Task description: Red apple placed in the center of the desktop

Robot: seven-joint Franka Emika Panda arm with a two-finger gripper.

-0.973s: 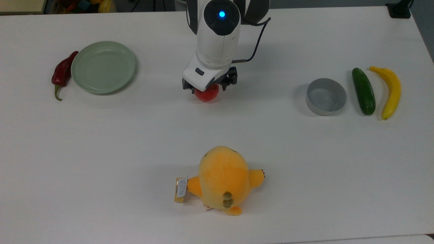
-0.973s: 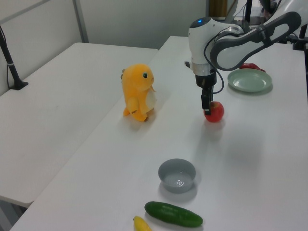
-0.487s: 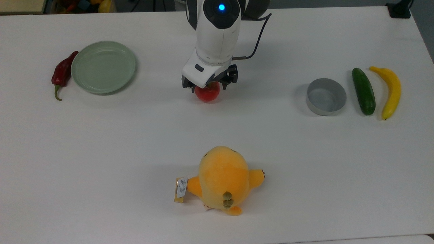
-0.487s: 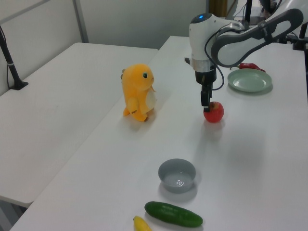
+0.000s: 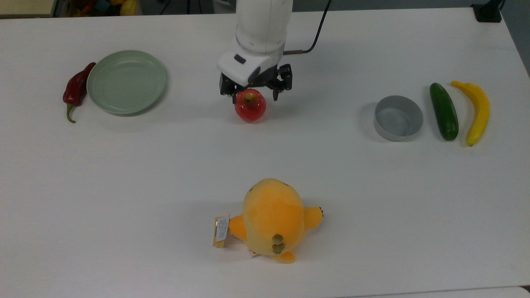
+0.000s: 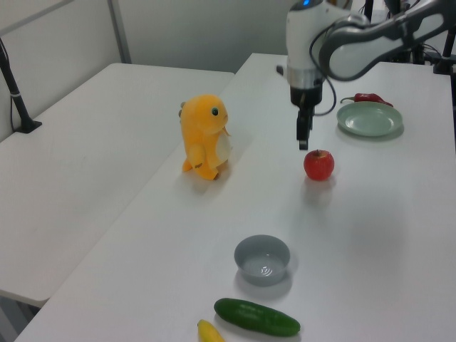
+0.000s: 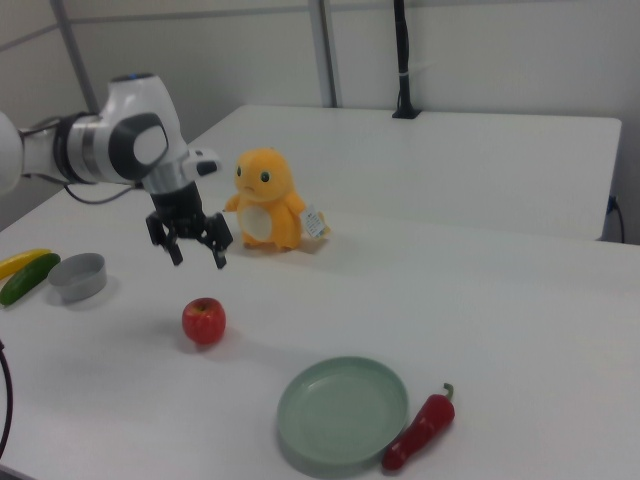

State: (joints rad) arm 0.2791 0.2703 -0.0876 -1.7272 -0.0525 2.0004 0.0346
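Note:
The red apple (image 5: 250, 105) rests stem-up on the white desktop (image 5: 165, 165), free of any hold; it also appears as the apple (image 6: 318, 164) and the apple (image 7: 203, 320). My gripper (image 5: 254, 92) hangs open above it, its two black fingers spread wider than the fruit and clear of it. From the side, the gripper (image 6: 303, 142) is a short way above the apple's top. In the right view the open gripper (image 7: 197, 254) floats well over the apple with nothing between its fingers.
A pale green plate (image 5: 126, 81) and a dark red chili pepper (image 5: 75, 89) lie at the top view's left. A grey bowl (image 5: 398, 117), a cucumber (image 5: 444, 111) and a banana (image 5: 475, 111) sit at the top view's right. An orange plush toy (image 5: 271, 219) stands near the front edge.
The gripper has opened, let go of the apple and risen away from it. The apple stays on the desktop where it was set down.

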